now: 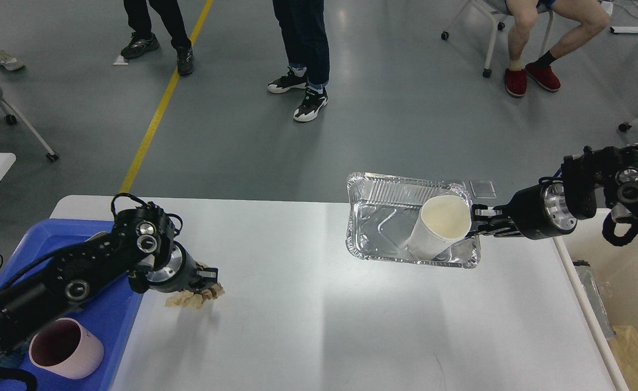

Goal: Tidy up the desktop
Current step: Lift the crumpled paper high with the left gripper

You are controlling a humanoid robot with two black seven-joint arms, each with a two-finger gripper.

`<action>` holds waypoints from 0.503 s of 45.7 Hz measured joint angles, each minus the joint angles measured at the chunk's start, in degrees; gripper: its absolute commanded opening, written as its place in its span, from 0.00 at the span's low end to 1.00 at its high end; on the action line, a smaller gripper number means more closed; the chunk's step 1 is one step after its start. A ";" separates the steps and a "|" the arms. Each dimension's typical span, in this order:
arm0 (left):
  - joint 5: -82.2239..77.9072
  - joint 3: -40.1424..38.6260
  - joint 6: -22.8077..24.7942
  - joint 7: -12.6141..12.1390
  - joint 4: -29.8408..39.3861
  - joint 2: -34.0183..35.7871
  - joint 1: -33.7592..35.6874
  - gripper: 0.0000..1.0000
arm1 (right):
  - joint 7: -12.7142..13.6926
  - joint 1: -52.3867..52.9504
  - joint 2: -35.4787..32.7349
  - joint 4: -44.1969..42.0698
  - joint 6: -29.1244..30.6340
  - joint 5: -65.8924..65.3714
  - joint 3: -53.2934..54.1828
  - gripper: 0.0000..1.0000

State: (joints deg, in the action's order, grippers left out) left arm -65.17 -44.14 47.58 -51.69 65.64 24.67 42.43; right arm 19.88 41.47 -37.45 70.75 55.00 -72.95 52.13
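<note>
- The desktop (pixel 308 304) fills the lower middle of the view, mostly bare, and serves as the landmark for everything else.
- Over the desktop's far right part, the foil tray (pixel 389 228) hangs lifted and tilted, with a white paper cup (pixel 439 225) standing upright inside it; carrying both together looks like a way to clear two pieces of rubbish in one move.
- The right gripper (pixel 481 222) pinches the tray's right rim, fingers pressed onto the foil edge, which would explain the tray sagging away from the grip.
- The right arm reaches in level from beyond the desktop's right edge, wrist pointing left, above the cream bin (pixel 623 304) standing beside that edge.
- Over the desktop's left part, the left gripper (pixel 204 279) points down and right, fingers closed on a crumpled piece of tan paper held above the surface, probably rubbish.
- On the desktop's left end sits the blue tray (pixel 107 320), holding a pink cup (pixel 66 348), likely kept there as a reusable.
</note>
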 measured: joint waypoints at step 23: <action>8.58 -23.24 5.79 0.00 1.61 6.14 6.74 0.02 | 0.00 -2.46 3.02 0.49 0.00 -0.09 -0.69 0.00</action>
State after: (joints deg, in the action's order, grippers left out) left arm -56.59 -67.38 53.37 -51.69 67.24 30.80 49.17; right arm 19.87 39.01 -34.43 71.25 55.00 -73.03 51.44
